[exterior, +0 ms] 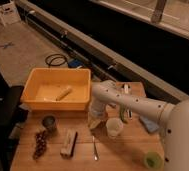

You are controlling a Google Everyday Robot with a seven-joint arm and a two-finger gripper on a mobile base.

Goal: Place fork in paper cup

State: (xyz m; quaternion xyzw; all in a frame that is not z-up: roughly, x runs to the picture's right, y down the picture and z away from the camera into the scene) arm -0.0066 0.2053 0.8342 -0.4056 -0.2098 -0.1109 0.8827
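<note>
The fork [95,148] is slim and silver and lies flat on the wooden table [128,150], near its front edge, pointing away from me. The paper cup [114,128] stands upright just right of it and a little further back, white with a pale inside. My gripper [94,121] hangs from the white arm over the table, at the back of the fork and left of the cup, close above the wood. It holds the far end of the fork.
A yellow tub [57,89] with a pale roll in it sits at the back left. A dark grey cup [49,123], dark grapes [39,143], a brown-and-white block [69,143], a green cup [151,160], and a white-handled utensil [127,102] share the table.
</note>
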